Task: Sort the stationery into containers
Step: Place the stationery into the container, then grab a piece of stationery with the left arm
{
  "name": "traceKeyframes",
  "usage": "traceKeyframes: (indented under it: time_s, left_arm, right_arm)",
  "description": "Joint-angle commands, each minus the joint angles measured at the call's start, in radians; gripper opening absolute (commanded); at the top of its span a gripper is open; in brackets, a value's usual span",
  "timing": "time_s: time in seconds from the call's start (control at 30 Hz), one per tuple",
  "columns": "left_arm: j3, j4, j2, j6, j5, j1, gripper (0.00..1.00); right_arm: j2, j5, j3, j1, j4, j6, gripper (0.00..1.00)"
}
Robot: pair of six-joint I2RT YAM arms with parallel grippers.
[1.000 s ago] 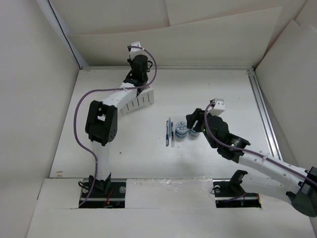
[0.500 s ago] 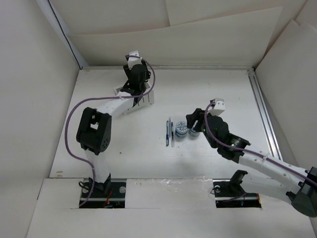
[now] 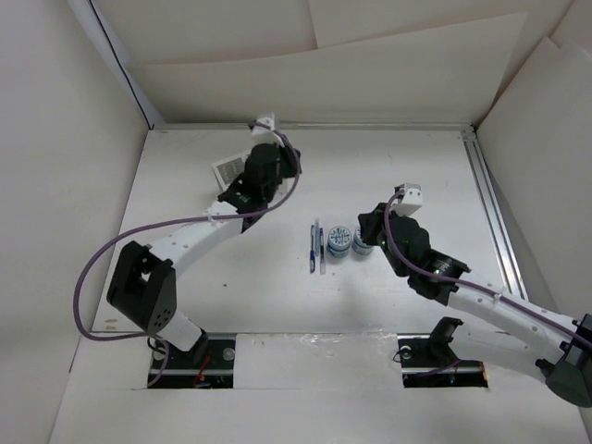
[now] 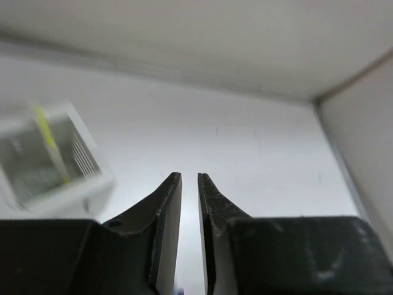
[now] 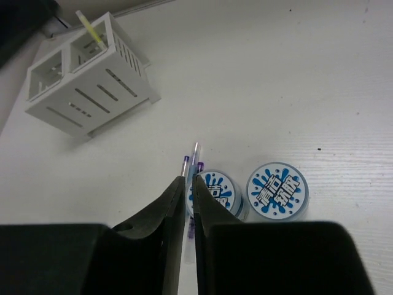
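Left fingers (image 4: 164,215) and right fingers (image 5: 169,206) nearly together, empty. One yellow-green pen (image 5: 89,26) already in organizer (image 5: 92,98) (far left of worktop (image 3: 416,166)). Remaining pens (image 3: 316,245) and two rolls (image 5: 276,192) left lying mid-worktop.

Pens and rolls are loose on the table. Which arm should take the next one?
Left, I'd say. The right gripper is above the two rolls, just right of the pens. The left gripper is moving from the organizer toward them. Both look empty.
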Motion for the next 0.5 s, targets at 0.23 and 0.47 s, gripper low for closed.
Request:
traceKeyframes:
  time_s: [0.23, 0.47]
  left_arm:
    - [-0.147, -0.184, 0.148, -0.088, 0.129, -0.165, 0.1]
    - [-0.093, -0.177, 0.293, -0.106, 0.117, -0.188, 0.13]
  right_arm:
    - [-0.024, 0.053, -0.003, -0.007, 0.017, 0.006, 0.27]
    - [-0.004, 0.053, 0.006, -0.016, 0.017, 0.006, 0.47]
